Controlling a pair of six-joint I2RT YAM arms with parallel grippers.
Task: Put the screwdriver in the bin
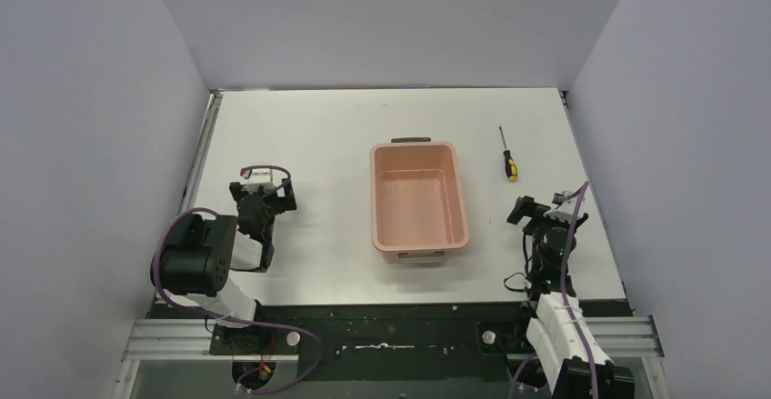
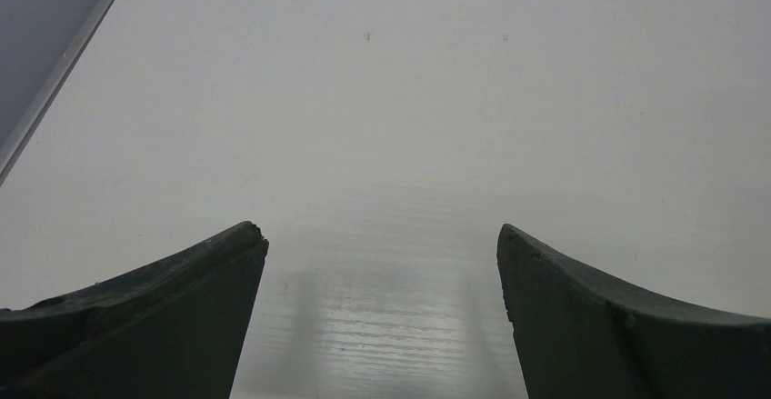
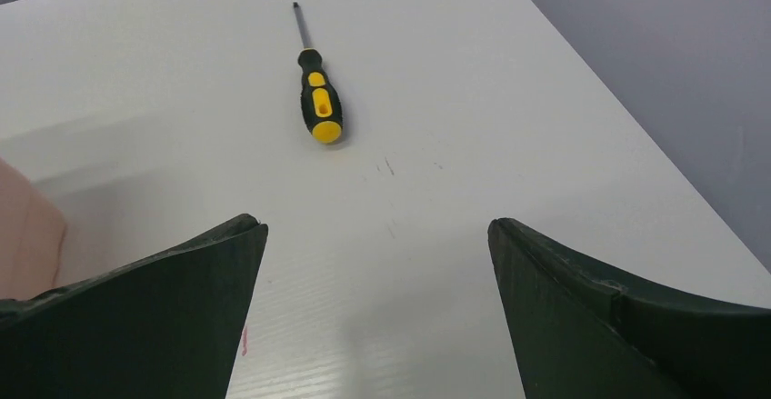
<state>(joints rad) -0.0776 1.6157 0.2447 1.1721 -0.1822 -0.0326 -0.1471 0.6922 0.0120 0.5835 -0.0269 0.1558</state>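
Screwdriver [image 1: 508, 157]: flat on the table [image 1: 318, 126], to the right of the bin and apart from it; shaft toward the far edge, yellow-and-black handle toward the arms.
Position relative to right gripper: ahead of the spread jaws and a little left of their midline in the wrist view [image 3: 318, 99]; near, not touching.
Right gripper [image 1: 536, 208]: jaws wide apart [image 3: 377, 226], gripping nothing, low over the table.
Left gripper [image 1: 264, 197]: jaws likewise parted [image 2: 382, 235], gripping nothing, over bare table left of the bin (well apart from the tool).
Bin [image 1: 374, 199]: upright at mid-table, between the two arms.
Cut off or unclear: only a pink sliver of the bin [image 3: 23, 235] enters the right wrist view; the lower frame edge crops both jaw pairs; the tip form is too fine to tell.
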